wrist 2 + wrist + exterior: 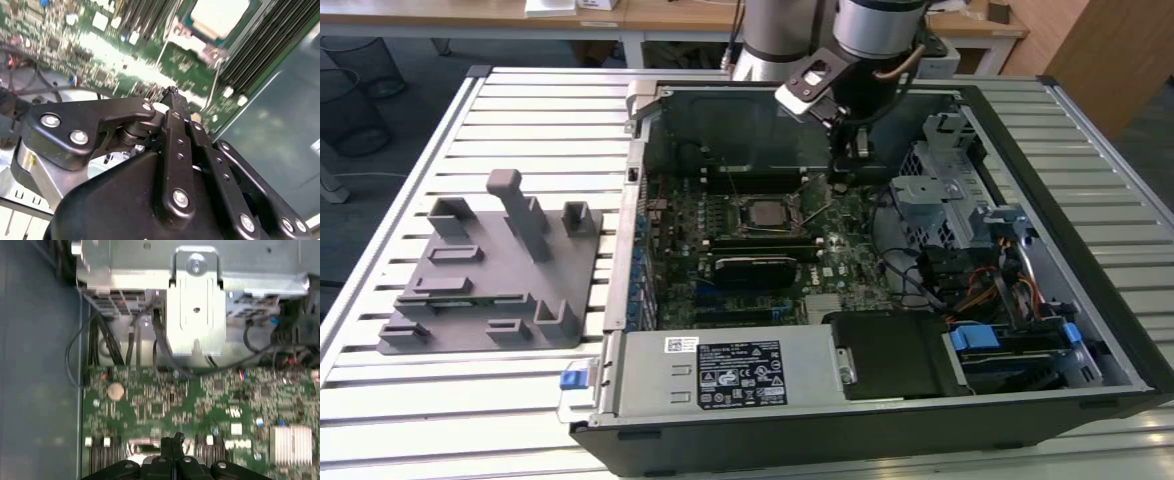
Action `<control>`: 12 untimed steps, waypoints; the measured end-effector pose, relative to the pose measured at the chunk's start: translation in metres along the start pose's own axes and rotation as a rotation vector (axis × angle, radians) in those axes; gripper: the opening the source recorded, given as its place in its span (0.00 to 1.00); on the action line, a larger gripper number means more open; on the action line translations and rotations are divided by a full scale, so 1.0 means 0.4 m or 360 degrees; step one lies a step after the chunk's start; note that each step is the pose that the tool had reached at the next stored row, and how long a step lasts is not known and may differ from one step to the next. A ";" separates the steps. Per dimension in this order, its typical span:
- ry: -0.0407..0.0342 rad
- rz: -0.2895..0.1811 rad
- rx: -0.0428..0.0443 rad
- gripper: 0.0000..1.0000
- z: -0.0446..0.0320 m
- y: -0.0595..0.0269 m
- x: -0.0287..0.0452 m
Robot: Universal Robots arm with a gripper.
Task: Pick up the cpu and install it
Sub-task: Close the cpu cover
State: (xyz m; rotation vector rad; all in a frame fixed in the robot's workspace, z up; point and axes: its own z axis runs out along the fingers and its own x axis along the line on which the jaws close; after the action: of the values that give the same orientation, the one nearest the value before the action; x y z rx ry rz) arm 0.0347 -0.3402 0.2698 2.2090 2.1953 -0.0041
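An open case [854, 440] lies on its side on the slatted surface [494, 130]. At its near end sit a silver power supply [720, 372] and, to the exterior view's right of it, a black drive bay [894, 355] with blue tabs beside it. Beyond them a green board [847, 262] covers the case floor, and coloured cables [974, 290] bunch along the exterior view's right side. Near the board's middle the cpu [765, 211] lies flat in its socket [738, 204], silvery top up, nothing touching it. Just past the socket, toward the exterior view's right, the hand [845, 178] points down with its tips low over the board, apart from the cpu. In both wrist views its fingers [167, 445] are pressed together with nothing between them. The arm [874, 25] rises from there at the case's far end. On the exterior view's left of the case a grey holder [480, 290] stands on the surface. Farthest off are wooden desks [680, 15].
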 end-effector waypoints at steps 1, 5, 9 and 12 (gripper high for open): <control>0.0000 0.0000 0.0000 0.11 0.003 0.009 0.001; 0.0000 0.0000 0.0000 0.11 0.017 0.027 0.007; 0.0000 0.0000 0.0000 0.11 0.031 0.035 0.022; 0.0000 0.0000 0.0001 0.11 0.045 0.040 0.024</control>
State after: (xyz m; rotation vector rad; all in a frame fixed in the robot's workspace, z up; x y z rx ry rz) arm 0.0510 -0.3310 0.2520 2.2093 2.1954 -0.0048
